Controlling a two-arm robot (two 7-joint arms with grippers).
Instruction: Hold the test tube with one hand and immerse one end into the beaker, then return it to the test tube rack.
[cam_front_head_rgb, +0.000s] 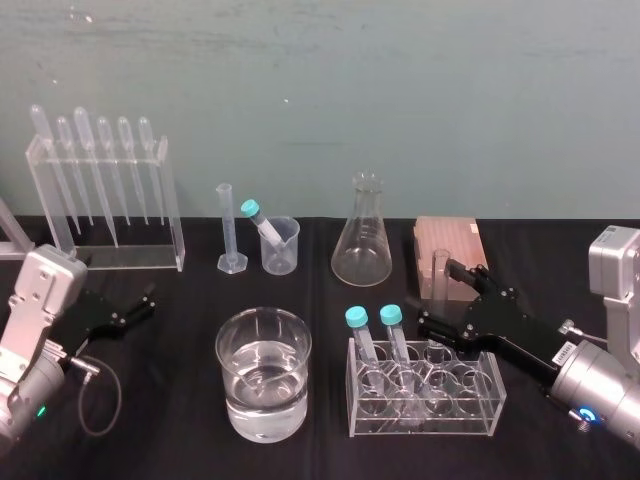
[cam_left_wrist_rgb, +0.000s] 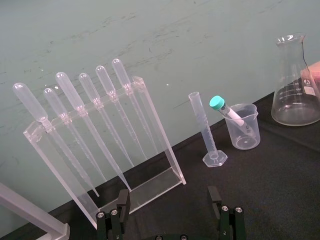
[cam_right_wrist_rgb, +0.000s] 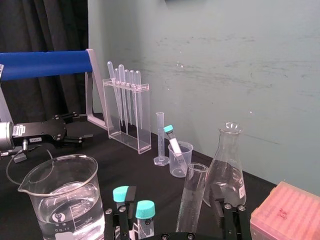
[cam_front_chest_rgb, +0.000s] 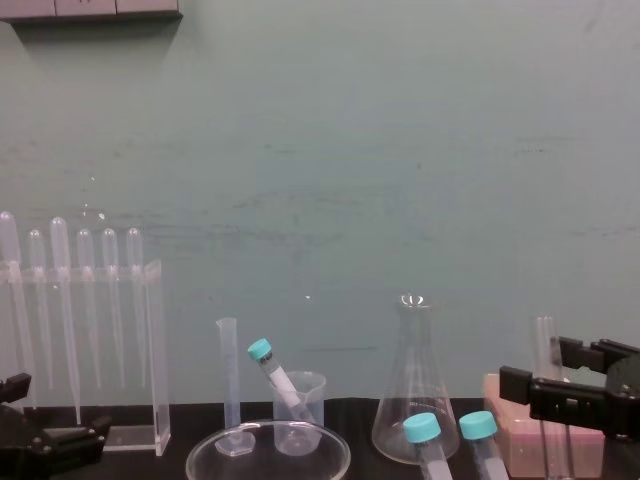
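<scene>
straddling the test tube (cam_front_head_rgb: 440, 268) in the head view, the right gripper (cam_front_head_rgb: 437, 295) has its jaws spread, one on each side of the glass, not yet pinching. the tube stands upright in the far row of the test tube rack (cam_front_head_rgb: 480, 400), apparently seated in a hole there, though its foot is hidden. that wide stance likely leaves room to centre on the tube before closing. the beaker (cam_front_head_rgb: 282, 250) sits well left of the rack and farther back, with a teal-capped tube (cam_front_head_rgb: 262, 225) leaning in it, so the carry would run leftward past the conical flask (cam_front_head_rgb: 362, 235). the left gripper (cam_front_head_rgb: 143, 303) is parked far left of the rack, over the worktop (cam_front_head_rgb: 170, 440).

the left wrist view shows that gripper (cam_left_wrist_rgb: 169, 205) with jaws apart and empty, facing the pipette rack and the measuring cylinder.

in the right wrist view the tube (cam_right_wrist_rgb: 192, 200) leans slightly between the parted jaws of the right gripper (cam_right_wrist_rgb: 172, 210), nearer one finger, with the rack's two capped tubes (cam_right_wrist_rgb: 145, 212) by the other.

the chest view puts the right gripper (cam_front_chest_rgb: 534, 365) level with the upper part of the tube (cam_front_chest_rgb: 545, 335), a height that would leave the lower end free for dipping.
</scene>
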